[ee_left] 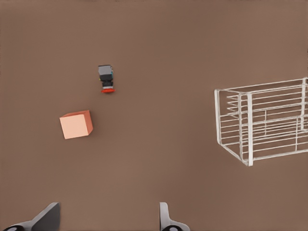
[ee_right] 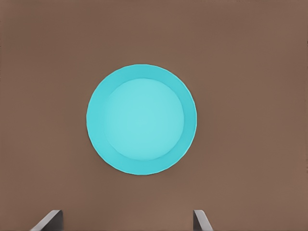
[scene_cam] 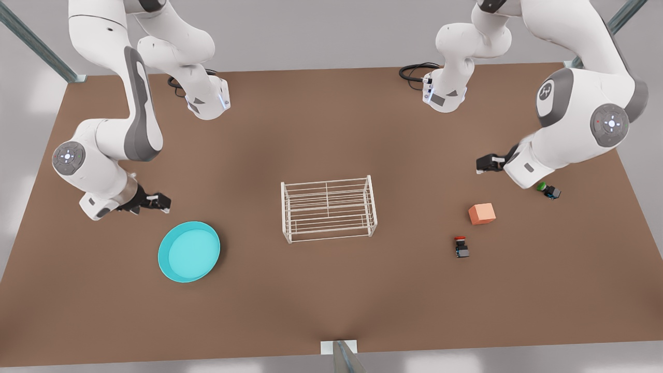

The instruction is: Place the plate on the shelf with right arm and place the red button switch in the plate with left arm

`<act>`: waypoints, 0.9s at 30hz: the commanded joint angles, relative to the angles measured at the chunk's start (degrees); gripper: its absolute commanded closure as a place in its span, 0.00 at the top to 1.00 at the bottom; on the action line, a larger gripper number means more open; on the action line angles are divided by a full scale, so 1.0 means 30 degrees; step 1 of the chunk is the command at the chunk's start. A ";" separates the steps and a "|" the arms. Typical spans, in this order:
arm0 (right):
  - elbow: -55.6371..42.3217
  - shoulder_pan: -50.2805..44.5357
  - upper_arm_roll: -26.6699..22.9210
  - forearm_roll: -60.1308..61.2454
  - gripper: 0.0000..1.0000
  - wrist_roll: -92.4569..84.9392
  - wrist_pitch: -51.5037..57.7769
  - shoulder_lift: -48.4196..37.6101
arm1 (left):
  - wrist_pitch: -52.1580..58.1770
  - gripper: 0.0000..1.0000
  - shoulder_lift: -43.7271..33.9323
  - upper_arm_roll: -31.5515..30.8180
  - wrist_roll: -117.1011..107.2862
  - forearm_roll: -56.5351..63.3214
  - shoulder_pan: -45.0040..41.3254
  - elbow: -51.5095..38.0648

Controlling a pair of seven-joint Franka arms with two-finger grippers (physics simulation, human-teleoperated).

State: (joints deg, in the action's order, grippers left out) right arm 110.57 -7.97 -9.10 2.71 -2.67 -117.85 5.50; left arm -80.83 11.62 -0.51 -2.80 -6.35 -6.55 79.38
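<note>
Switch point(scene_cam: 461, 247) on its side, red cap toward far edge.

A simulated robot test cell: a plain brown surface point(scene_cam: 331, 129) against bare grey surroundings, two white arms bolted at its far edge with black cables point(scene_cam: 414, 70) coiled beside their bases, and metal frame struts point(scene_cam: 36, 44) rising at the far corners.

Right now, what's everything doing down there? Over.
Right gripper open, above plate on table. Left gripper open, off from red button switch. Shelf bare. Orange cube beside switch, apart.
</note>
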 commanded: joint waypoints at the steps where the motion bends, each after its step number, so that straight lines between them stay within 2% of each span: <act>1: -0.0061 -0.0067 -0.0013 0.0034 1.00 -0.0459 -0.1321 0.0012 | -0.1445 1.00 -0.0007 -0.0005 0.1052 0.0123 0.0015 -0.0004; 3: -0.0236 0.0255 -0.0013 -0.0025 1.00 -0.0605 -0.1087 0.0012 | -0.1386 1.00 -0.0065 -0.0005 0.1023 0.0064 -0.0014 -0.0091; 6: -0.2463 0.1573 0.0016 0.0558 1.00 -0.1013 -0.0764 0.2559 | 0.0577 1.00 -0.0328 0.0113 0.1726 0.0855 0.0162 0.0816; 9: -0.3722 0.2599 0.0016 0.2668 1.00 -0.3535 -0.0589 0.4493 | 0.0343 1.00 -0.0095 0.0025 0.1638 0.1470 0.0045 0.0611; 11: -0.5683 0.2745 0.0163 0.3081 1.00 -0.3593 0.2309 0.6895 | 0.0196 1.00 0.0110 0.0025 0.1025 0.0799 0.0015 0.0262; 13: -0.6505 0.3446 0.0484 0.3488 1.00 -0.3564 0.2926 0.7949 | 0.0167 1.00 0.1220 0.0025 0.0789 0.0650 0.0015 -0.1698; 15: -0.7823 0.5115 0.1918 0.3960 1.00 -0.4205 0.4245 0.8858 | 0.0196 1.00 0.1341 0.0083 0.0846 0.0621 0.0074 -0.1966; 18: -0.7854 0.5704 0.2068 0.5219 1.00 -0.7664 0.3428 0.9826 | 0.0079 1.00 0.1370 0.0112 0.0671 0.0621 0.0103 -0.2026; 23: -0.7883 0.6261 0.2272 0.3491 1.00 -0.9713 0.1873 1.1143 | 0.0108 1.00 0.1399 0.0142 0.0643 0.0680 0.0074 -0.1938; 27: -0.9347 0.6994 0.2946 0.2905 1.00 -1.0419 0.1843 1.2666 | 0.0049 1.00 0.1633 0.0171 0.0818 0.0650 0.0191 -0.1820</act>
State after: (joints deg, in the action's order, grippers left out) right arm 83.18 12.64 -0.66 12.44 -18.57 -111.39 42.75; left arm -80.57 16.30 -0.12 -0.72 -4.36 -6.19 73.97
